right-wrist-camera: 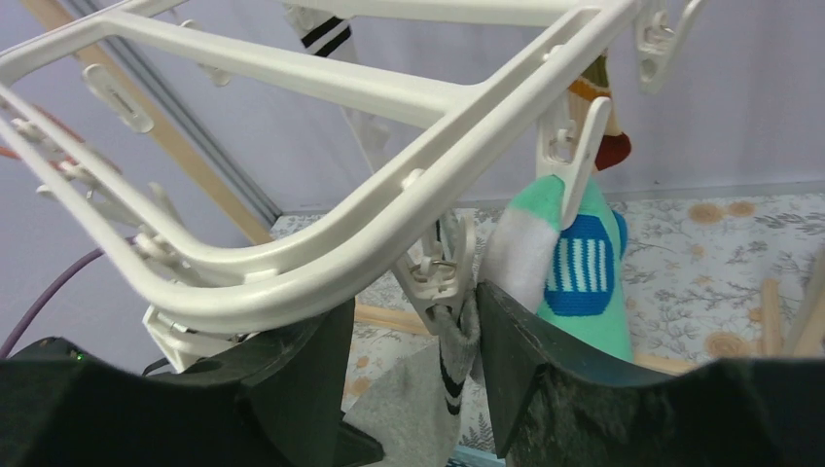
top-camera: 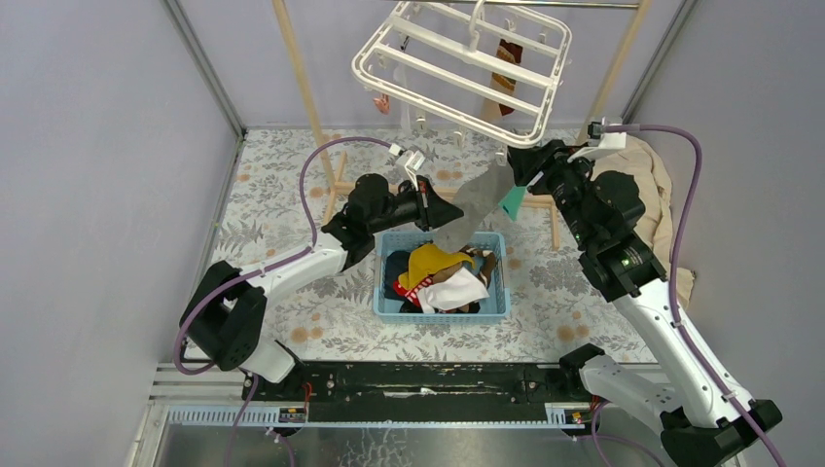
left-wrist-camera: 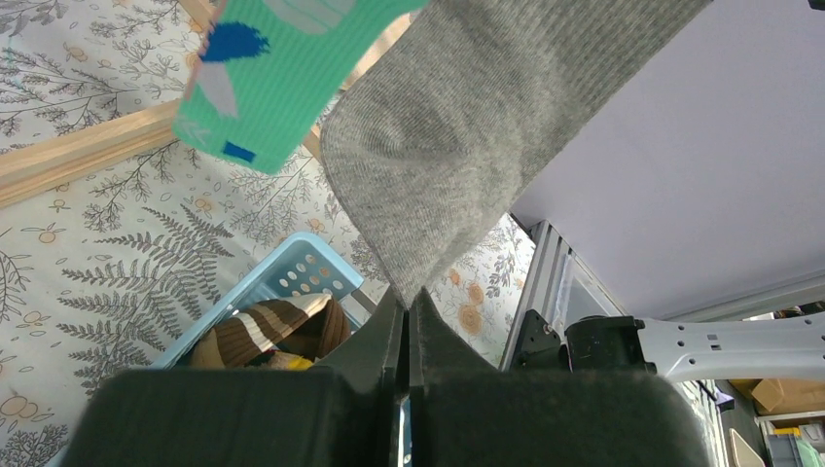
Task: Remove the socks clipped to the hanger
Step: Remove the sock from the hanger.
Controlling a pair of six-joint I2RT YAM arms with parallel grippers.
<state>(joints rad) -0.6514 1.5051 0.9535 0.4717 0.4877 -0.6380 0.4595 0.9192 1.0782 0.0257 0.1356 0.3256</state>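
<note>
Two socks are seen under the corner of the hanger [right-wrist-camera: 321, 233]: a grey sock [left-wrist-camera: 467, 126] and, beside it, a teal sock [right-wrist-camera: 574, 263]. The toe of the grey sock is pinched by the closed left gripper [left-wrist-camera: 407, 302], so the cloth is pulled tight upward from it to its clip [right-wrist-camera: 438, 268]. This clip lies between the widely parted jaws of the right gripper [right-wrist-camera: 413, 304], probably so that it can be squeezed open. A blue basket [top-camera: 381, 282] with other socks is placed below the left gripper.

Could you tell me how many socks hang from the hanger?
5 visible: grey and teal at the near right corner, striped white farther in, brown at the back, reddish at left. Others may be hidden.
</note>
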